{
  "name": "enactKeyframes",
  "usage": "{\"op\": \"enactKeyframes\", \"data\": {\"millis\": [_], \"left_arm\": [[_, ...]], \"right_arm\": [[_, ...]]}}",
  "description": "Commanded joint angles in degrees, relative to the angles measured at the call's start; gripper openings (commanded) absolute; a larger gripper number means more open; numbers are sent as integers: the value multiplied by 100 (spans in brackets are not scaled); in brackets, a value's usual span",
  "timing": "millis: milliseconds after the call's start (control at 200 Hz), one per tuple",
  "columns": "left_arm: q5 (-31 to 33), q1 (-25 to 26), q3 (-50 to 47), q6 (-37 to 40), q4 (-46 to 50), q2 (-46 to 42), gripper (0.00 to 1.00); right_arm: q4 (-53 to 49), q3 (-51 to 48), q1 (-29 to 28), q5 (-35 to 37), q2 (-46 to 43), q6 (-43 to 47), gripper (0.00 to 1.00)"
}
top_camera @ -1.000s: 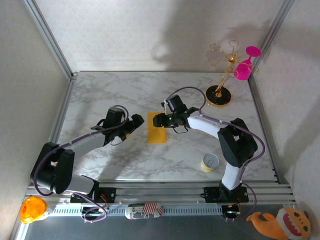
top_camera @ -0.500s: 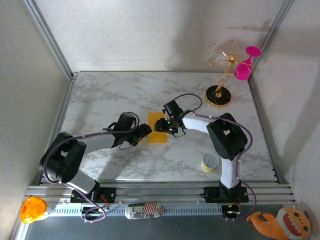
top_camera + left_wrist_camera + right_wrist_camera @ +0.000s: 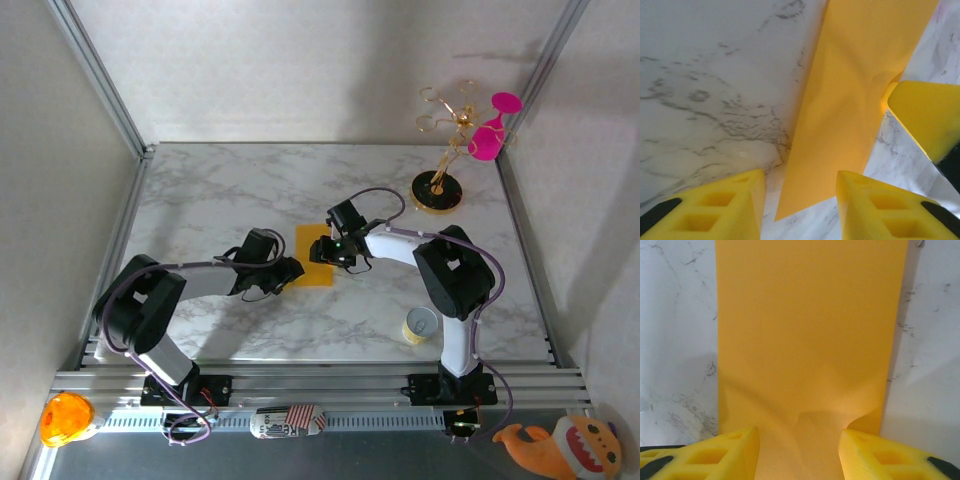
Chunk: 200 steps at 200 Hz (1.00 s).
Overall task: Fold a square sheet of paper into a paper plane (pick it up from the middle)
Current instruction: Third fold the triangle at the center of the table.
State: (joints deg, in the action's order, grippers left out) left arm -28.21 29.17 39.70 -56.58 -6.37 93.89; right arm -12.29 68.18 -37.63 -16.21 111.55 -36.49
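Left gripper [image 3: 295, 270], since a second ago: swung in from well left of the sheet of paper [image 3: 308, 243] to its near-left corner; jaws drawn in from wide to partway.
Right gripper [image 3: 320, 251], since a second ago: shifted down along the sheet's right edge, elbow pulled in; jaws a little narrower.
Left gripper, wrist view [image 3: 800, 207]: partway open, yellow fingers apart, the sheet's pointed corner lying in the gap; one finger touching or just beside the paper's edge, bare table [image 3: 715, 75] between the paper and the other finger; no clamp to be seen.
Right gripper, wrist view [image 3: 799, 450]: partway open, fingers apart, set over the sheet's edge; paper puckered into a small hump between them; grip or mere press: cannot tell.
Seen from the left wrist, not from above: one finger [image 3: 927, 117] of the right gripper at the sheet's opposite edge, a crease running from it.
Seen from above, not from the wrists: both arms meeting at mid-table, grippers on opposite sides of the sheet.
Sheet of paper: yellow-orange, lying on the table near its middle, longer than wide, between the two grippers.
Table [image 3: 230, 190]: white marble, grey veins.
Further out: tin can [image 3: 420, 325] at near right, well apart from the sheet; gold stand [image 3: 437, 190] with pink pieces at far right.
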Motion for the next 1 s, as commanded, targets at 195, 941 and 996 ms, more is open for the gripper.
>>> {"op": "enactKeyframes", "data": {"millis": [195, 941, 996], "left_arm": [[-156, 30, 507, 307, -251, 326, 36], [-198, -434, 855, 72, -496, 865, 14], [-211, -448, 864, 44, -501, 902, 10]], "right_arm": [[-335, -46, 36, 107, 245, 27, 46], [-126, -328, 106, 67, 45, 140, 43], [-82, -332, 106, 56, 10, 167, 43]]}}
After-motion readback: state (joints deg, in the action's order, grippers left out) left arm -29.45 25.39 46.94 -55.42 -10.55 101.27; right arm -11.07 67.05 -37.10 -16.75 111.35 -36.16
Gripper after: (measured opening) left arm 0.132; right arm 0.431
